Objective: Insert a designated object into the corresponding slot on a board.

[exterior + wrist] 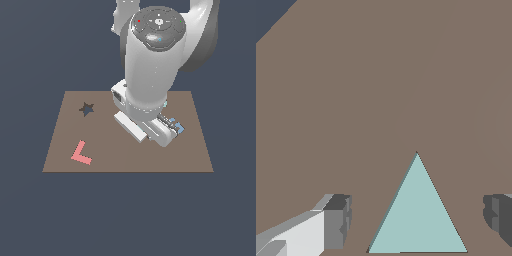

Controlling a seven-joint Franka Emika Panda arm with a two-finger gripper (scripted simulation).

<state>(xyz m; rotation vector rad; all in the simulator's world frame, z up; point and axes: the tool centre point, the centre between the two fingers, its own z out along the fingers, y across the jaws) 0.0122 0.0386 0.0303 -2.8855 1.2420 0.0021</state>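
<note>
Presumably: pale blue triangle piece, rigid, light, slick; flush in board; claw fingers apart astride, ungripped.

- Board: flat brown square, lying level; dark star-shaped cut-out near far corner on exterior view's left.
- Pale blue-green triangle: flat, flush with board surface, thin dark outline along edges, apparently seated in its cut-out.
</note>
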